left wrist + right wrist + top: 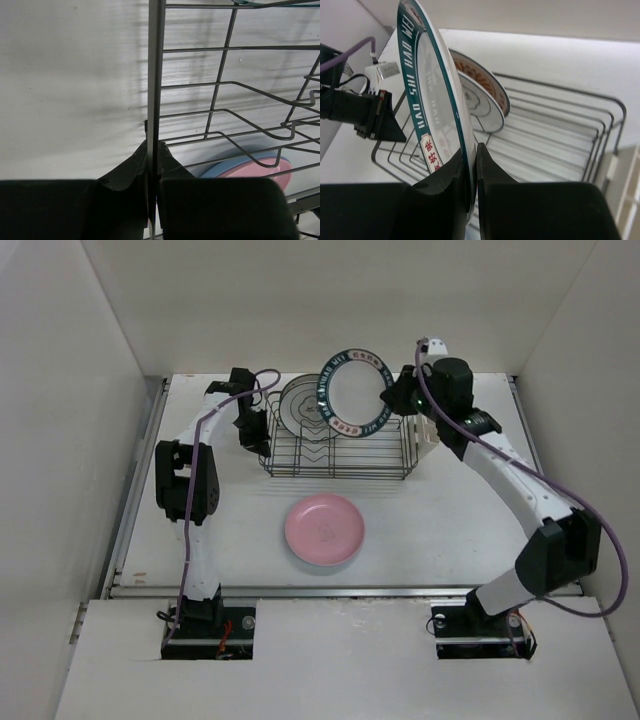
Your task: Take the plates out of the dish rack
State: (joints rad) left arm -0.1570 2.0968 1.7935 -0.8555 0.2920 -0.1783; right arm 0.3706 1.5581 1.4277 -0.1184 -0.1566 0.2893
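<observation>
The dish rack [335,476] holds 2 patterned plates [298,410]; right pincer [471,167] pinches the teal-lettered plate [357,392], left pincer [152,162] clamps the rack's rim.

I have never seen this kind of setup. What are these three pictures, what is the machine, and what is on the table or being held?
The machine is two robot arms bolted at the near edge of the table, each ending in a two-finger gripper. The wide picture looks down from above and behind them; the other two come from cameras on each wrist. On the table stand a wire dish rack and, in front of it, a pink plate; the left wrist view shows a blue plate with it. The left gripper is shut on the rack's end wire. The right gripper is shut on the rim of a teal-lettered plate, held up over the rack. Two patterned plates stand in the rack.
</observation>
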